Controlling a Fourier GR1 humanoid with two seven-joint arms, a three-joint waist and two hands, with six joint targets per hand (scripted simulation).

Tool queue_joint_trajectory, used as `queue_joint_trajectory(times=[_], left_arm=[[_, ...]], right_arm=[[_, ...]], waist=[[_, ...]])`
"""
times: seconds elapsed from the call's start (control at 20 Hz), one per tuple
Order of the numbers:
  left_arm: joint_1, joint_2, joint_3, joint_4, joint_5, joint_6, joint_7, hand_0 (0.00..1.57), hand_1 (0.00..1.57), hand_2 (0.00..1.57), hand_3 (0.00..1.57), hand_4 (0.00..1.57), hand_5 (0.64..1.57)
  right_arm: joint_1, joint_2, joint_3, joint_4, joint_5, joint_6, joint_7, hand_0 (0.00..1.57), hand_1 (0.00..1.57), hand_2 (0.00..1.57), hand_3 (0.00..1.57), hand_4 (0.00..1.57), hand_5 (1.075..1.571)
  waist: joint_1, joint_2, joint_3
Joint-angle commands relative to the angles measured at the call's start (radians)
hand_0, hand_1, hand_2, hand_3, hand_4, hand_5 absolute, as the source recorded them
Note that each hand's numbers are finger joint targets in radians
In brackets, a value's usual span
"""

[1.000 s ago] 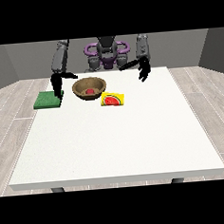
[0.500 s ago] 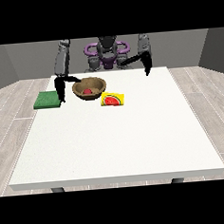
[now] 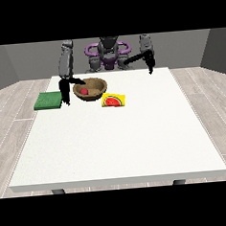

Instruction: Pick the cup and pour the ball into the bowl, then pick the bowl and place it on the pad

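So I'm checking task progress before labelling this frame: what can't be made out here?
- Front view: whether the hand at the view's left touches the bowl; too small.
- Finger pose of the hand at the view's right; too small.
- No cup can be made out.

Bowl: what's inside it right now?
The wooden bowl holds a small red ball, lying toward the side at the view's left. Nothing else shows inside. The near wall hides part of the bowl's floor, so that patch cannot be checked.
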Motion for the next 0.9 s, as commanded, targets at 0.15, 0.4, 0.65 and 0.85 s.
queue_joint_trajectory(times=[0.15,0.4,0.65,0.85], left_arm=[[0.092,0.028,0.022,0.032,0.019,-0.022,-0.055,0.0,0.0,0.0,0.0,0.0,1.564],[0.05,0.057,0.04,-0.032,0.041,-0.051,-0.016,0.0,0.0,0.0,0.0,0.0,1.566],[0.042,0.047,0.031,-0.031,0.038,-0.054,0.018,0.0,0.0,0.0,0.0,0.0,1.568],[0.071,0.066,0.071,0.007,0.062,-0.055,-0.003,0.0,0.0,0.0,0.0,0.0,1.57]], right_arm=[[-0.08,0.114,0.038,0.012,-0.002,-0.11,0.108,0.0,0.0,0.0,0.0,0.38,1.552],[-0.001,0.087,0.034,0.129,0.018,-0.11,0.107,0.64,0.64,0.3,0.0,0.56,1.571],[-0.004,0.067,0.082,0.132,0.108,-0.248,0.159,1.57,1.57,1.57,1.57,1.05,1.55],[-0.066,0.036,0.103,0.103,0.131,-0.309,0.293,1.57,1.57,1.57,1.57,1.02,1.554]], waist=[[-0.012,-0.061,0.03],[0.007,0.001,0.0307],[0.023,-0.031,0.03],[-0.017,-0.095,0.0293]])
